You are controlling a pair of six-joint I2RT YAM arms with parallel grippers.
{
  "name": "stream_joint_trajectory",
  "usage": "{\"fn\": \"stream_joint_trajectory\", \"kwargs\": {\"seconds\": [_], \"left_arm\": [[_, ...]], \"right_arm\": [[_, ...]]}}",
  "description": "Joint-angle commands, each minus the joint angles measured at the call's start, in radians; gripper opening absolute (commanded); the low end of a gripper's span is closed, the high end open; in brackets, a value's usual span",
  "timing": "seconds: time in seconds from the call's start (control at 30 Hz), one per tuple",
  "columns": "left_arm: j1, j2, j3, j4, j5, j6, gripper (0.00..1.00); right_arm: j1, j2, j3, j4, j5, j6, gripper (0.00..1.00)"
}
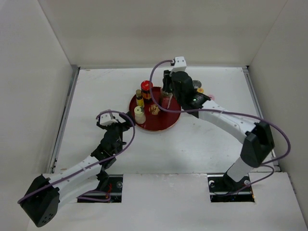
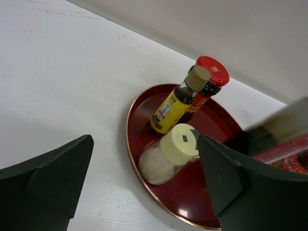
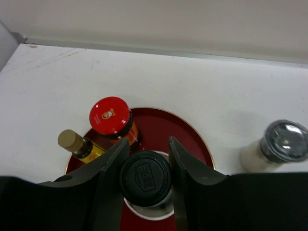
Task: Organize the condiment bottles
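- Black-capped bottle [image 3: 145, 178]: clear body, upright over the right rear part of the red tray [image 3: 195, 142]. My right fingers [image 3: 111, 173] pinch it, one pressed to each side of the cap. I cannot tell whether its base rests on the tray.
- Red-capped jar [image 3: 110, 117]: stands at the tray's rear left.
- Tan-capped bottle [image 3: 72, 140]: yellow label, just beside the red-capped jar along the left rim.
- Cream-capped shaker [image 2: 175, 144]: pale grains inside, at the tray's near left rim, close to the tan-capped bottle.
- Grey-lidded shaker [image 3: 281, 144]: off the tray, standing on the worktop to the tray's right, towards the back.
- Left fingers [image 2: 53, 178]: spread wide, gripping nothing, well above the worktop just left of the tray and facing the cream-capped shaker.
- Worktop [image 1: 96, 91]: white, matte, evenly lit, with a few faint scuffs near the back edge. The tray sits roughly mid-width, towards the rear.
- Room: plain white walls [image 1: 144, 29] close in on the left, back and right. A metal strip runs along the seam where they meet the worktop.
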Motion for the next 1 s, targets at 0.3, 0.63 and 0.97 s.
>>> {"fn": "stream_joint_trajectory", "kwargs": {"seconds": [0.3, 0.63, 0.97], "left_arm": [[0.003, -0.002, -0.009, 0.05, 0.007, -0.013, 0.91], [0.002, 0.025, -0.003, 0.05, 0.011, -0.016, 0.91], [0.011, 0.037, -0.003, 0.055, 0.025, -0.022, 0.91]], "right_arm": [[-0.057, 0.276, 0.367, 0.179, -0.042, -0.088, 0.23], [-0.081, 0.353, 0.422, 0.193, -0.044, -0.114, 0.23], [-0.076, 0.39, 0.378, 0.224, -0.036, -0.134, 0.34]]}}
